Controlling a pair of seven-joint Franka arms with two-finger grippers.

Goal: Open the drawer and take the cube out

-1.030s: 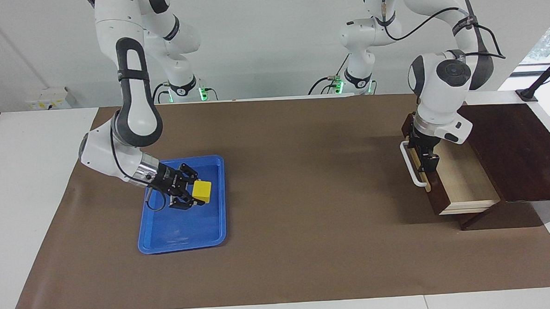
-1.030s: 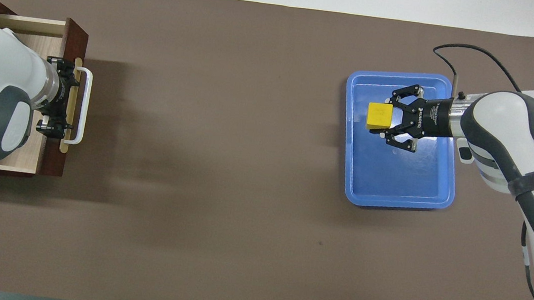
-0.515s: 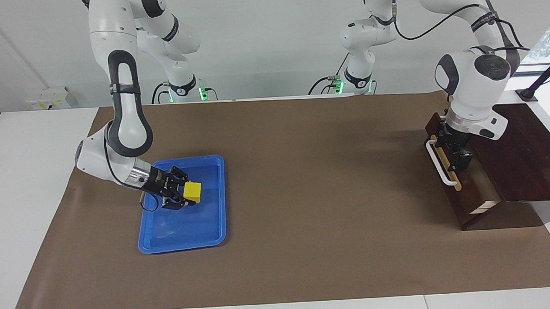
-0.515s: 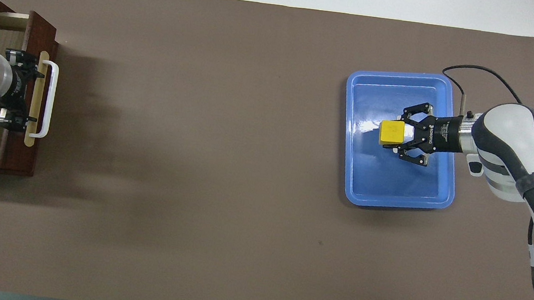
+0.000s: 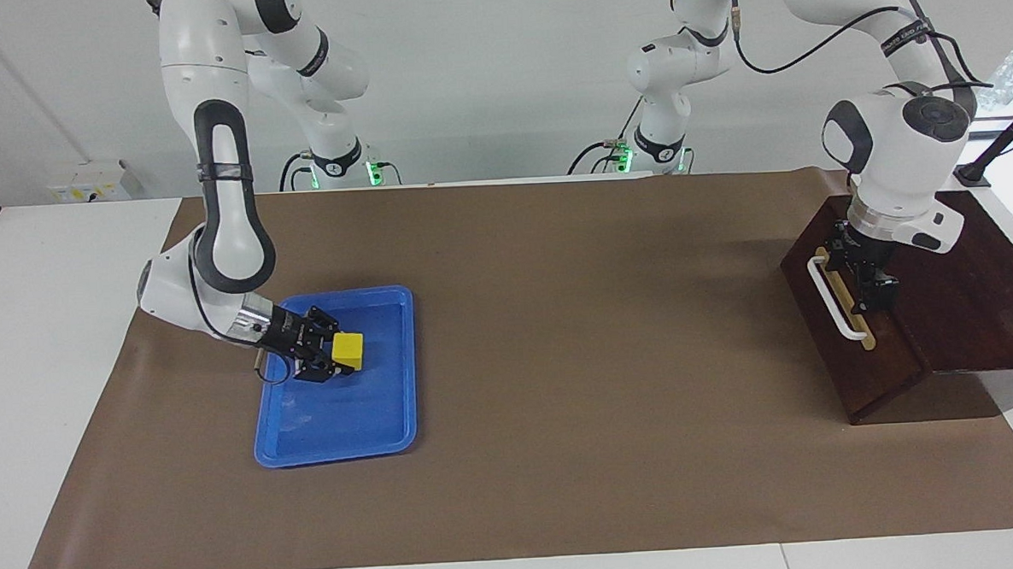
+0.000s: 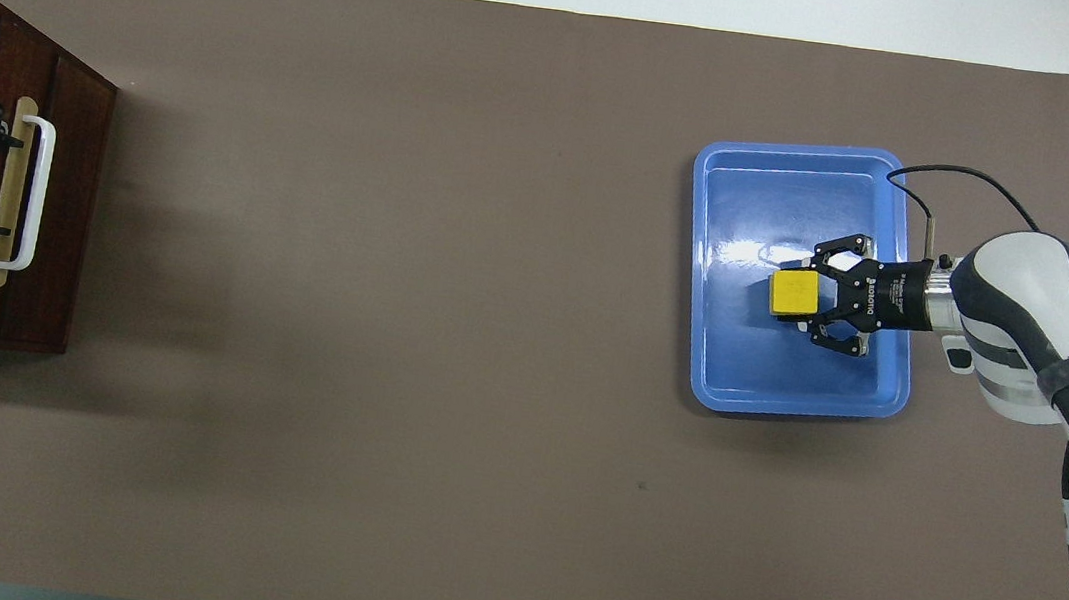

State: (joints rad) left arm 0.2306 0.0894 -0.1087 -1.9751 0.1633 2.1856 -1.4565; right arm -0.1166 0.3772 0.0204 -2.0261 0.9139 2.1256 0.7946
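- Overhead view shows white lettering on the black body of the right gripper [image 6: 808, 303], but it cannot be made out; nothing else carries writing that can be read.
- One small bright yellow cube [image 5: 348, 350] is pinched between the right gripper's [image 5: 339, 355] fingertips, low over the one blue plastic tray [image 5: 396, 429]; whether the cube touches the tray floor cannot be told.
- One dark brown wooden drawer [image 5: 852, 359] with one white bar handle [image 5: 831, 298] on a tan strip sits pushed flush into its dark cabinet [image 5: 969, 298], well apart from the tray, at the left arm's end of the table.
- Just beside the handle, over the top of the drawer front, the left gripper [image 5: 870, 290] points down with its fingers spread wide along the tan strip, gripping nothing.
- One brown mat [image 5: 577, 333] lies under the tray and the cabinet alike.
- Two white arms are in view, each with one black gripper.
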